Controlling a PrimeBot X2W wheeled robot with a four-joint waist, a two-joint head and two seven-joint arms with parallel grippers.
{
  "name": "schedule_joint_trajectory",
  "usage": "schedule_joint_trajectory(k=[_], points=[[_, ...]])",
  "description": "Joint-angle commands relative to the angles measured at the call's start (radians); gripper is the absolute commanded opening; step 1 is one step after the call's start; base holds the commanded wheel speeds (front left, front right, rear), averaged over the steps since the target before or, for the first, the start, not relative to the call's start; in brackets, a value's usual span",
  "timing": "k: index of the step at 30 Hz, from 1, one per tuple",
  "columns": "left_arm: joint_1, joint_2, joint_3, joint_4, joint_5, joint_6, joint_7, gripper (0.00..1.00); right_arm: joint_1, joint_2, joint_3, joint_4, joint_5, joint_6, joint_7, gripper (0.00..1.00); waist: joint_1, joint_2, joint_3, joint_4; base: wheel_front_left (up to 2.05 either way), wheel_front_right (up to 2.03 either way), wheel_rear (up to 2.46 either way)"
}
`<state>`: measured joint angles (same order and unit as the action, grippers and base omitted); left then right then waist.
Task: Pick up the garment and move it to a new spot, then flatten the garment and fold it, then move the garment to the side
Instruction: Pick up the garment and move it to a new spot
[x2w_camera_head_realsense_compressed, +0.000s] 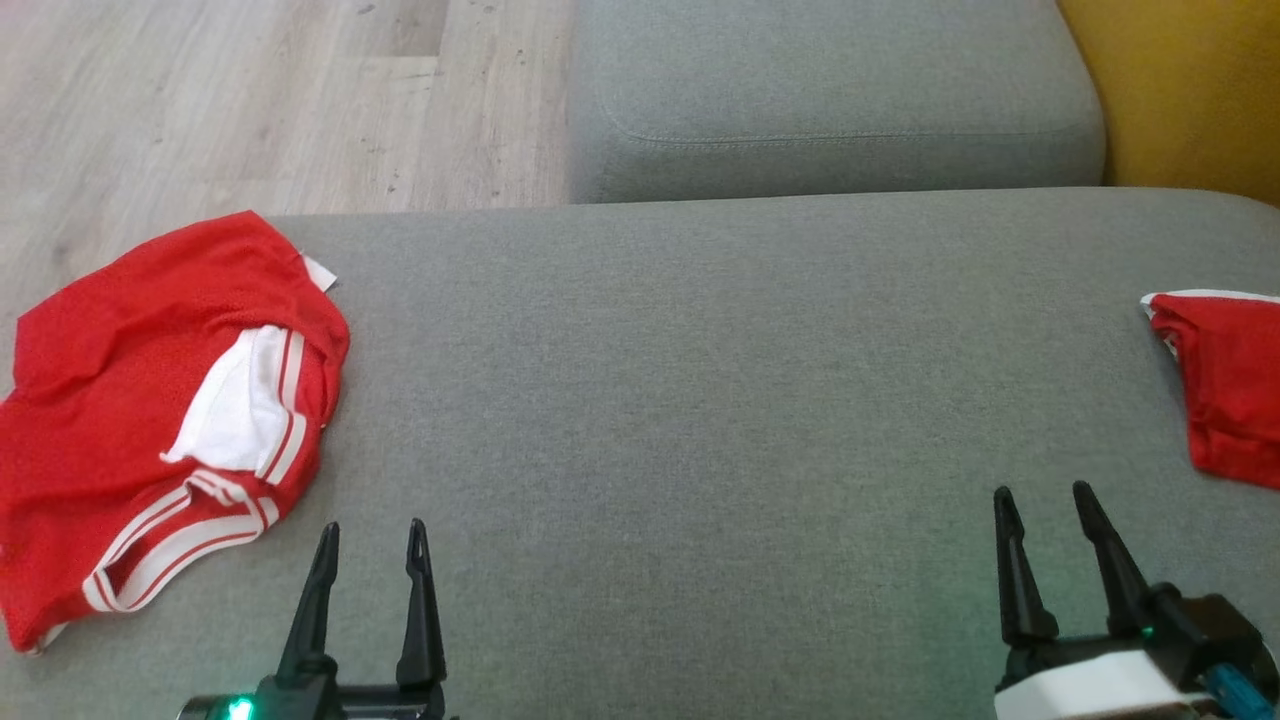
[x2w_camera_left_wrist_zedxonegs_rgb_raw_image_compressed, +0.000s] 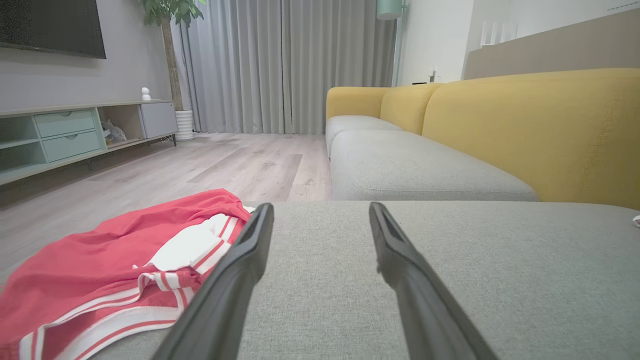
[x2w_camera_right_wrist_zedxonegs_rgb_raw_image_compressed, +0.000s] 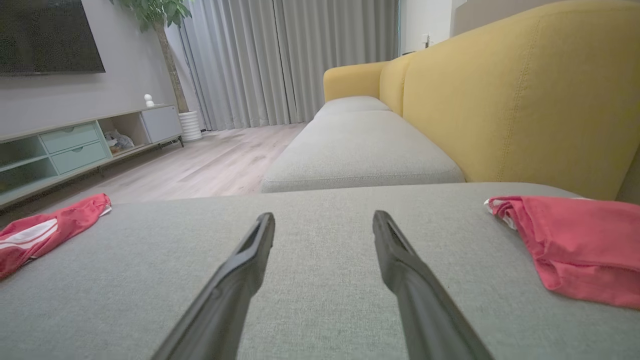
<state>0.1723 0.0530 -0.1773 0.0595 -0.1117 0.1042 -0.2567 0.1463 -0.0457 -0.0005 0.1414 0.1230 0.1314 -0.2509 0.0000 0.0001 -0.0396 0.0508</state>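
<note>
**Item under task:** garment (x2w_camera_head_realsense_compressed: 130, 400), red with white striped trim. It lies crumpled and unflattened at the left end of the grey sofa cushion (x2w_camera_head_realsense_compressed: 700, 400), with its outer edge at the cushion's left border.

**Left tool** (x2w_camera_head_realsense_compressed: 373, 527): fingers spread wide, nothing between them, over bare cushion.

**Right tool** (x2w_camera_head_realsense_compressed: 1042, 492): likewise wide and empty.

**Governing relation:** the garment lies to the left of and ahead of the left tool. Its nearest striped hem is just beside the left finger but apart from it. The right tool is well apart, across the cushion. The left arm is judged the nearer for the pick-up.

**Long axis:** runs from the far edge toward the robot, leaning leftward as it nears. The striped opening is at the near end and a small white tag (x2w_camera_head_realsense_compressed: 320, 272) at the far corner.

**Also noted:** a second red garment (x2w_camera_head_realsense_compressed: 1235, 390) lies at the right end, near the right tool. It looks more compact. Whether it is already folded cannot be confirmed.
</note>
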Motion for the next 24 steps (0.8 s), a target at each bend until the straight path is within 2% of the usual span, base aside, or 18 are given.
schedule_joint_trajectory(k=[1, 7, 17, 24], points=[[-0.024, -0.003, 0.033, -0.023, 0.014, -0.003, -0.005, 1.0, -0.016, -0.005, 0.02, -0.036, -0.001, -0.001, -0.011, 1.0, 0.0, -0.0001, 0.002, 0.012, 0.0, 0.0, 0.0], [-0.02, -0.003, 0.03, -0.026, 0.019, 0.003, -0.005, 1.0, -0.006, -0.005, 0.039, -0.036, -0.012, -0.001, -0.011, 1.0, 0.0, -0.0001, 0.007, 0.076, 0.0, 0.0, 0.0], [0.014, -0.003, 0.055, -0.034, 0.028, 0.016, -0.005, 1.0, -0.013, -0.005, 0.104, -0.024, 0.008, -0.001, -0.011, 1.0, 0.0, -0.0001, 0.008, 0.248, 0.0, 0.0, 0.0], [0.024, -0.003, 0.079, -0.044, 0.029, 0.02, -0.005, 1.0, -0.013, -0.005, 0.112, -0.021, 0.005, -0.001, -0.011, 1.0, 0.0, -0.0001, -0.002, 0.354, 0.0, 0.0, 0.0]])
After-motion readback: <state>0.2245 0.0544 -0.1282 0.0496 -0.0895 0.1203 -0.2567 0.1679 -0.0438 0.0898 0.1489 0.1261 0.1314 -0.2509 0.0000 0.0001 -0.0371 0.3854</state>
